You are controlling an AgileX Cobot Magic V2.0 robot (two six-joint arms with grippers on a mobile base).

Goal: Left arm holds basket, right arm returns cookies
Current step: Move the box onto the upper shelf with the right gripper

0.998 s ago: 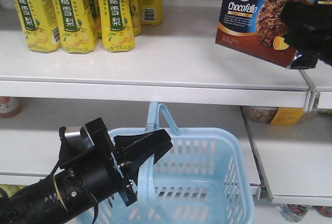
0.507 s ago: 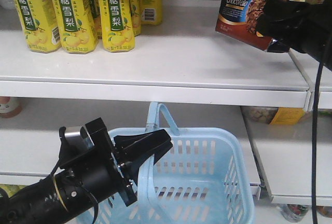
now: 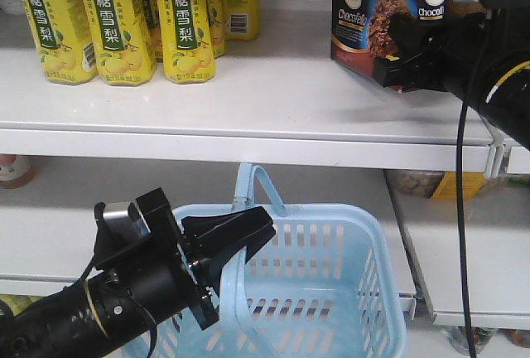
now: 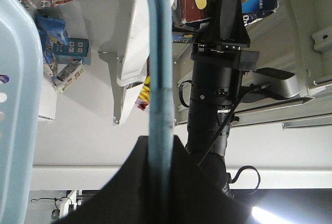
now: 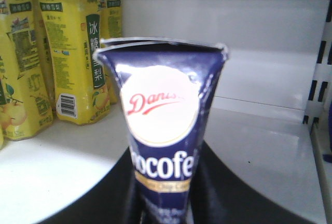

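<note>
The cookies (image 3: 362, 12), a dark navy "Chocofello" box, hang over the right end of the upper shelf (image 3: 248, 101), slightly tilted. My right gripper (image 3: 406, 47) is shut on the box from the right. From the right wrist, the cookies (image 5: 163, 125) stand between the black jaws of the right gripper (image 5: 163, 195). Whether the box touches the shelf I cannot tell. Lower down, the light blue basket (image 3: 331, 292) hangs in front of the lower shelf, with my left gripper (image 3: 230, 246) shut on one hoop handle (image 4: 158, 68). The left gripper (image 4: 160, 149) clamps that bar on both sides.
Yellow pear-drink bottles (image 3: 116, 18) stand in rows at the left of the upper shelf, also seen from the right wrist (image 5: 67, 53). A shelf joint (image 3: 497, 155) sits just right of the box. Snack packs (image 3: 435, 184) lie on the lower right shelf.
The right gripper has carried the cookies left and deeper over the upper shelf, turning the box more upright. The left arm and basket have not moved.
</note>
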